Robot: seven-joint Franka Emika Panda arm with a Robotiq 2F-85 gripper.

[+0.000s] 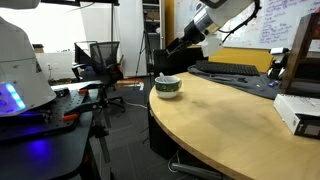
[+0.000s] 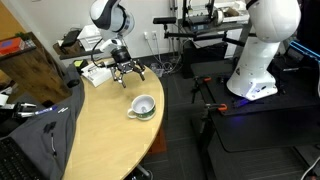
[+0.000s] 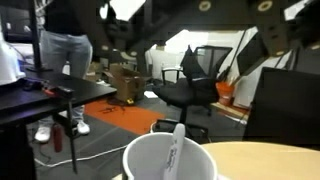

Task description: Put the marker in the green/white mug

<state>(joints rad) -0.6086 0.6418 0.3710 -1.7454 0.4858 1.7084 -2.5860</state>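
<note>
The claw [image 2: 127,76] is spread wide open and holds nothing. In both exterior views it hangs above the wooden counter [image 2: 100,140], apart from the green/white mug [image 2: 142,107]. The mug stands upright near the counter's curved edge. In the wrist view the marker [image 3: 175,150] is inside the mug, tilted, with its upper end leaning on the inner wall.

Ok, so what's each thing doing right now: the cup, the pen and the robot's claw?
green/white mug: upright on the table, with the marker inside.
marker: in the mug, leaning against its wall.
gripper: open, empty, clear of the mug.
</note>
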